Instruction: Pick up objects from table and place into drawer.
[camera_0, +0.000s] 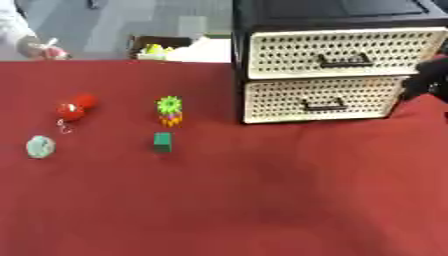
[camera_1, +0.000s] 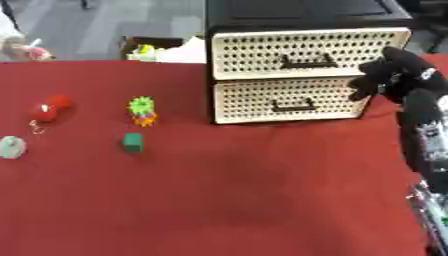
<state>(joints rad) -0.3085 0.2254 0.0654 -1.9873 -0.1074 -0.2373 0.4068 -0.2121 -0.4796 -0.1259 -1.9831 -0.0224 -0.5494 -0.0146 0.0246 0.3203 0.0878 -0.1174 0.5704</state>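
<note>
My right hand (camera_1: 395, 75) hangs beside the drawer unit's (camera_1: 297, 75) right front corner, fingers curled and holding nothing, because both drawers sit closed and one must open first (the upper handle (camera_1: 308, 62) is nearest). The red toy (camera_0: 74, 108), spiky green toy (camera_0: 170, 110), green block (camera_0: 163, 142) and pale round thing (camera_0: 40, 147) wait well apart on the red table (camera_0: 289, 200).

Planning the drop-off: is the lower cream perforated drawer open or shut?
Shut: the lower cream perforated drawer sits flush with the upper one.
</note>
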